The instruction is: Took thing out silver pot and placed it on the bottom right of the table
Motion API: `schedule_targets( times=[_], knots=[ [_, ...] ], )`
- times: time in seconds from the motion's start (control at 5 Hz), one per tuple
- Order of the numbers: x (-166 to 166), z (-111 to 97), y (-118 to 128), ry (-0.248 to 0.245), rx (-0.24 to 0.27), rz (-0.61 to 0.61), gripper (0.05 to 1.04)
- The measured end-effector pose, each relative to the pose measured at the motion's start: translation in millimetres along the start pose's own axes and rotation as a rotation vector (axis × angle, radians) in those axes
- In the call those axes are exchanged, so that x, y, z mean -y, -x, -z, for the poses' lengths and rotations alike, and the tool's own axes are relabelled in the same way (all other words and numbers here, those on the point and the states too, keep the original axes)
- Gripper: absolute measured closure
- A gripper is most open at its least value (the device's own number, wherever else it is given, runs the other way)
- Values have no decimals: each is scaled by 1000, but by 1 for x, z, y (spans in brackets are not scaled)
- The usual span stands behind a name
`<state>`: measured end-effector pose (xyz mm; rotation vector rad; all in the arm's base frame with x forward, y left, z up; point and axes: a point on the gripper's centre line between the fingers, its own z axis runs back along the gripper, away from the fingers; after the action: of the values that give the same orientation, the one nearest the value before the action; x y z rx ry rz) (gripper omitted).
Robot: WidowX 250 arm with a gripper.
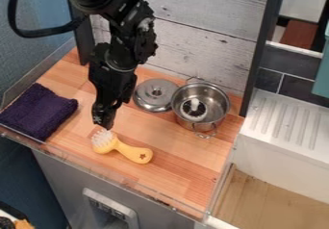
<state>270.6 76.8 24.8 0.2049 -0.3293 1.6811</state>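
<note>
Silver round pot [217,99] holds a white-knobbed object [194,106].

From here I can make out the small thing [193,109] in the pot [216,98], by the bench's [186,168] back right corner; the arm's [120,45] top is cut off.

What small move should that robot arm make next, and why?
I'd guess it should lift its gripper slightly and ease across to above the silver pot: the black-and-white thing to take out sits inside, the lid lies beside the pot, and the gripper is down by the yellow brush instead.
</note>
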Motion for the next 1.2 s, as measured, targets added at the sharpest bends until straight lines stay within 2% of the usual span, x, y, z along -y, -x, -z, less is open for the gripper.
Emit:
schedule_targets(
  times=[0.2,0.4,0.6,1.0,1.2],
  knots=[
    [-3,6,4,-26,-7,16,83],
    [15,3,17,44,-90,129,82],
    [35,-4,37,69,-83,239,82],
    [70,-13,69,154,-138,409,82],
    [87,-11,86,157,-169,485,82]
  ],
)
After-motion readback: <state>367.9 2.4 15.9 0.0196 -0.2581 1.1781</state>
